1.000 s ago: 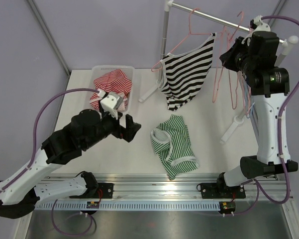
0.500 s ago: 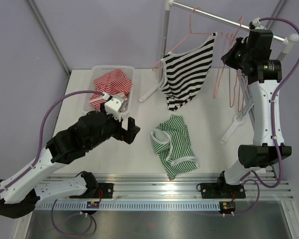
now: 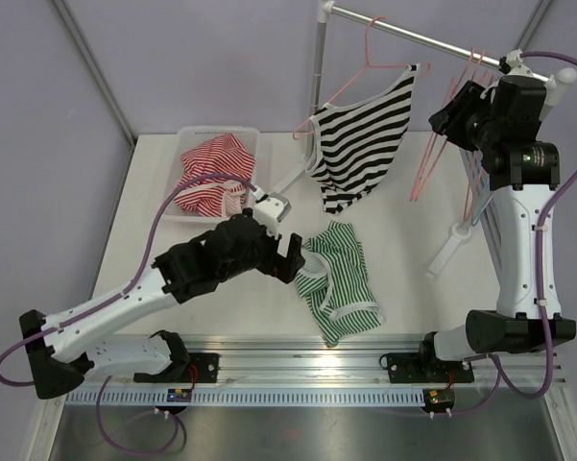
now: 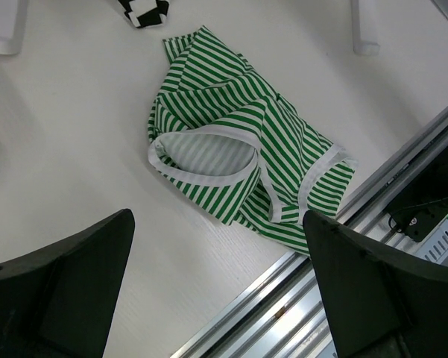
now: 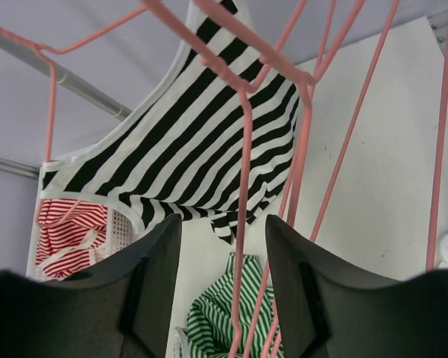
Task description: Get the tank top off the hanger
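A black-and-white striped tank top [image 3: 360, 144] hangs from a pink hanger [image 3: 370, 58] on the rail [image 3: 403, 31]; in the right wrist view the tank top [image 5: 186, 149] fills the middle. My right gripper [image 3: 449, 108] is up at the rail to the right of it, among several bare pink hangers [image 3: 456, 144]. It stands open, and in its own view my right gripper [image 5: 224, 246] has a bare hanger's wire [image 5: 242, 186] running between the jaws, clear of both. My left gripper [image 3: 290, 257] is open and well above the table, with nothing between the fingers of the left gripper [image 4: 220, 276].
A green striped top [image 3: 336, 279] lies crumpled on the table just right of the left gripper, and the green top [image 4: 238, 164] also fills the left wrist view. A white bin [image 3: 252, 173] at the back left holds a red striped garment [image 3: 211, 168]. The rack's white feet [image 3: 451, 245] rest on the table.
My right gripper has gone from shut to open among the bare pink hangers. The left arm has swung right across the table to the green top's edge.
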